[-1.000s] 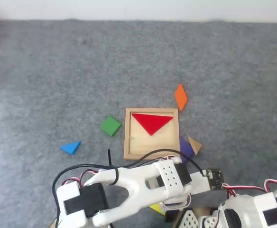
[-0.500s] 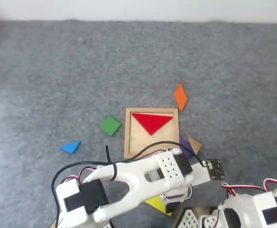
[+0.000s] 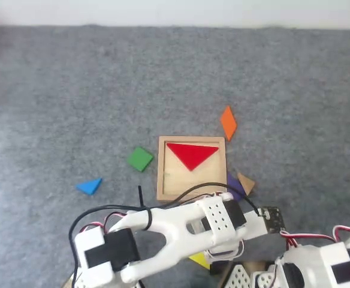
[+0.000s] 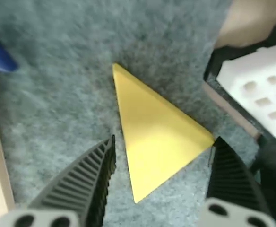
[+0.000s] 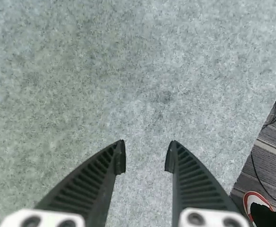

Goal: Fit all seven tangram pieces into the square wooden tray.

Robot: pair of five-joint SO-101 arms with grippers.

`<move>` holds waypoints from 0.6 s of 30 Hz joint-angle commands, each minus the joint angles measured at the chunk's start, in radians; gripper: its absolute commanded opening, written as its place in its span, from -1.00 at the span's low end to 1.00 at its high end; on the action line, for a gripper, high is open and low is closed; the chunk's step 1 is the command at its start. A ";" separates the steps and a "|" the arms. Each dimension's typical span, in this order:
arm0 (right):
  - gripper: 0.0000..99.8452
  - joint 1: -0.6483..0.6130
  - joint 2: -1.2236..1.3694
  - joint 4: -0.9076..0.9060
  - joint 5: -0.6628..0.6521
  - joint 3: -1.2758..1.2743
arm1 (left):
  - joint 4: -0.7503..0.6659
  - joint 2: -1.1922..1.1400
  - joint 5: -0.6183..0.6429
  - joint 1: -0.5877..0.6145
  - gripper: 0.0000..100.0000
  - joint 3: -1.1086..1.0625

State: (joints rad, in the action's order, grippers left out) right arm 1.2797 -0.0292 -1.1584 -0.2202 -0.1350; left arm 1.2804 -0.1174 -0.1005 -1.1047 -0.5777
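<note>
Grey carpet-covered table (image 3: 73,90). The square wooden tray (image 3: 162,180) sits near the middle of the high view, with a large red triangle piece (image 3: 191,155) lying flat inside its far half. The near half of the tray shows bare wood.

Loose pieces on the carpet:
- The orange parallelogram piece (image 3: 228,122) is just beyond the tray's far right corner and not touching it.
- The green square piece (image 3: 140,159) is just beside the tray's left edge.
- The small blue triangle piece (image 3: 90,186) is further left, well apart from the tray.
- The purple piece (image 3: 235,186) is against the tray's near right corner, partly hidden by the arm.
- The small tan wooden triangle piece (image 3: 246,183) is just beside the purple piece on its right.
- The large yellow triangle piece (image 3: 200,260) lies flat on the carpet on the near side of the tray, mostly under the white left arm (image 3: 181,231).

The left gripper (image 4: 164,142) hangs over the yellow triangle with its fingers spread wide. One black ribbed finger (image 4: 93,175) is on each side of the piece. One fingertip is very close to a corner of the triangle, but whether they touch cannot be told. Nothing is pinched.

The right arm (image 3: 319,264) is at the near right edge of the table. The right gripper (image 5: 145,158) points down at bare carpet with its fingers apart and nothing between them.
</note>
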 commanded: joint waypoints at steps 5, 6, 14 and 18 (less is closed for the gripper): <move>-0.69 -0.001 -0.016 -0.008 -0.014 0.055 | -0.037 -0.066 0.012 -0.003 -0.38 0.018; -0.69 -0.001 -0.016 -0.008 -0.014 0.055 | -0.023 -0.080 0.020 -0.003 -0.38 0.039; -0.69 0.001 -0.018 -0.008 -0.014 0.055 | -0.006 -0.103 0.020 0.037 -0.51 0.097; -0.69 0.001 -0.018 -0.008 -0.014 0.055 | -0.005 -0.103 -0.003 0.084 -0.51 0.097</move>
State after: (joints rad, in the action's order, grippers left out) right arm 1.2797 -0.0292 -1.1584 -0.2202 -0.1350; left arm 1.2774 -0.2125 -0.0959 -1.0664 -0.5025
